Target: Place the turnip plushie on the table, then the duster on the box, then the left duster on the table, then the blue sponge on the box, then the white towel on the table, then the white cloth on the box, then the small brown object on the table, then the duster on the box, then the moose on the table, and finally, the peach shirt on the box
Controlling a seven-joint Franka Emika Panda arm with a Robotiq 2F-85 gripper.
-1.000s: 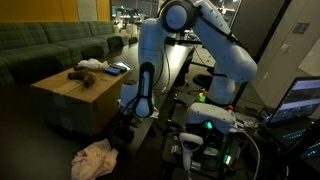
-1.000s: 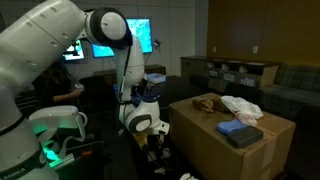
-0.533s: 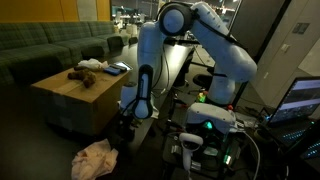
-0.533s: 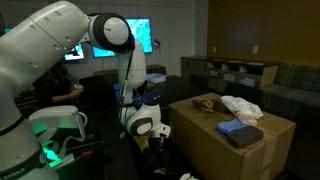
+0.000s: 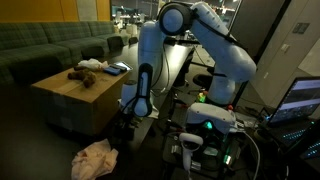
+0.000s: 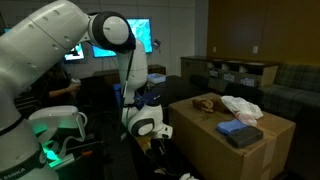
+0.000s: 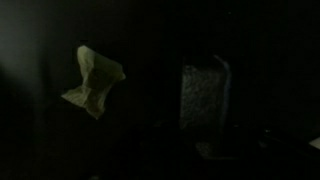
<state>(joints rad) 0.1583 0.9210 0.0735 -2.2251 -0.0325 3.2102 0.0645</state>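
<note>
The cardboard box [image 5: 60, 105] [image 6: 215, 150] carries a brown moose [image 5: 85, 73] [image 6: 206, 103], a white cloth [image 6: 240, 106], a blue sponge [image 5: 117, 68] [image 6: 238, 127] and a dark duster [image 6: 247, 138]. The peach shirt [image 5: 95, 158] lies crumpled on the floor in front of the box; the dark wrist view shows the shirt [image 7: 93, 80] at left. My gripper [image 5: 122, 128] [image 6: 158, 146] hangs low in the shadow beside the box. Its fingers are lost in the dark. A grey upright thing [image 7: 203, 95] stands near it; I cannot tell what it is.
A green sofa [image 5: 45, 45] runs behind the box. The robot's base with green lights [image 5: 205, 125] and cables stands close by. Monitors [image 6: 125, 38] glow at the back, and a shelf [image 6: 240, 72] lines the far wall.
The arm has sunk a little lower beside the box. Nothing on the box or the floor has moved.
</note>
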